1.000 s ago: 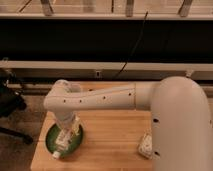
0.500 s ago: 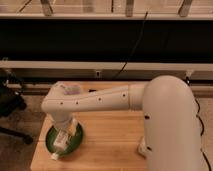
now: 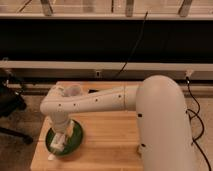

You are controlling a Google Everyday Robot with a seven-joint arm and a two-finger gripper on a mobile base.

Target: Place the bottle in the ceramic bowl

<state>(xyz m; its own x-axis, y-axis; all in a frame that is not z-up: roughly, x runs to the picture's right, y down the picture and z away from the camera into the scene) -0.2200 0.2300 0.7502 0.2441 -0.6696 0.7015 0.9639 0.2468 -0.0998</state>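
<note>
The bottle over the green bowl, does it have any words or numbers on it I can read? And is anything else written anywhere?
No text can be read anywhere.
The bottle: it sits under the gripper, over the ceramic bowl; any label is too blurred to read.
The robot arm: only small dark dots, no letters.
The translucent cup and the wooden table: no writing shows.

Wooden table (image 3: 115, 140) carries ceramic bowl (image 3: 75, 141); pincer (image 3: 59, 141) above bowl.
</note>
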